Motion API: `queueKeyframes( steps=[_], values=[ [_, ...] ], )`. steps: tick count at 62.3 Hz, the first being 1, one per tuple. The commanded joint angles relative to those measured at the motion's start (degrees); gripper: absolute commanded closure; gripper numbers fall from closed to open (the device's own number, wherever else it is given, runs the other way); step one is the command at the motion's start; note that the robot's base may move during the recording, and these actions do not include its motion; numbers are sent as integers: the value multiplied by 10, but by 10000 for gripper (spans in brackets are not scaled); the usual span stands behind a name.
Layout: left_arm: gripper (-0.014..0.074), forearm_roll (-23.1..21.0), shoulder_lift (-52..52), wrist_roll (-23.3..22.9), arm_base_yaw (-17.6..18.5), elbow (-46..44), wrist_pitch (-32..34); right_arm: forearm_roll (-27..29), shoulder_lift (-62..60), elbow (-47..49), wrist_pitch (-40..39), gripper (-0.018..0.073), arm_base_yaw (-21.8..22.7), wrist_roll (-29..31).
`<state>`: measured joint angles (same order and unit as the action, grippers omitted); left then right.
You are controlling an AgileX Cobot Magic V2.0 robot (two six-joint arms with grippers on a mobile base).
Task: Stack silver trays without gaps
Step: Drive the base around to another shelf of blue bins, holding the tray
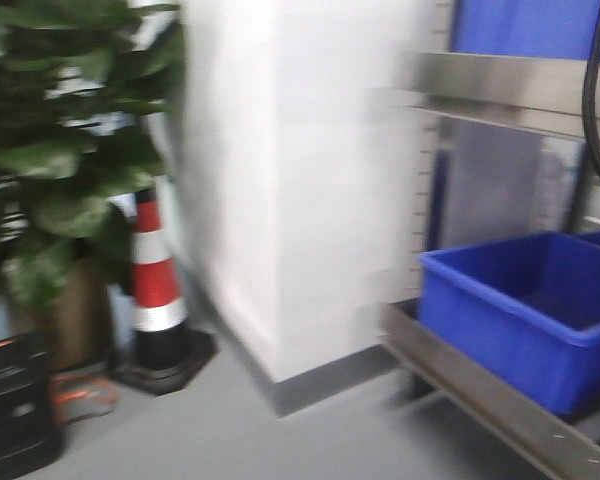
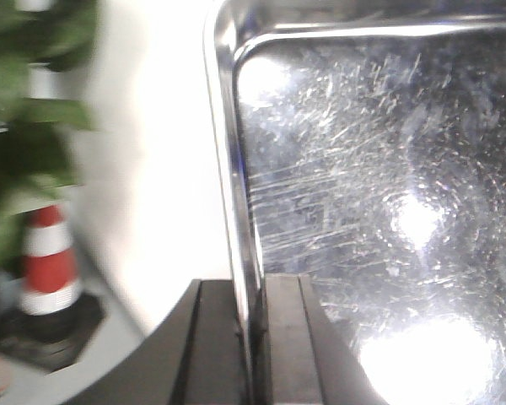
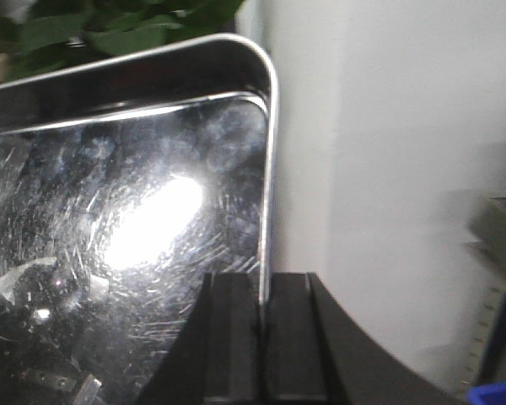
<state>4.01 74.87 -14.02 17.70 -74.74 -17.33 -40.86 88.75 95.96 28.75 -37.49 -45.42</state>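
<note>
Evidently left tool [image 2: 251, 337] and right tool [image 3: 264, 337] pinch silver tray [image 2: 379, 169] rims.

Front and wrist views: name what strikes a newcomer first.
A scratched, glaring silver tray fills both wrist views, its rim clamped by the left gripper and the right gripper. Blurred front view: a blue bin on a rack at right, a red-and-white cone at left.

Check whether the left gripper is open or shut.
Shut. The left gripper clamps the rim of the tray, with no gap showing.
</note>
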Motion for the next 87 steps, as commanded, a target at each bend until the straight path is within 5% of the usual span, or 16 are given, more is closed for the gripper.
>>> queueKeyframes(
  steps=[1, 87],
  values=[
    [612, -20, -3, 14, 20, -4, 39, 33, 3, 0, -127, 638, -21, 5],
    [612, -20, -3, 14, 20, -4, 39, 33, 3, 0, -128, 638, -21, 5]
  ],
)
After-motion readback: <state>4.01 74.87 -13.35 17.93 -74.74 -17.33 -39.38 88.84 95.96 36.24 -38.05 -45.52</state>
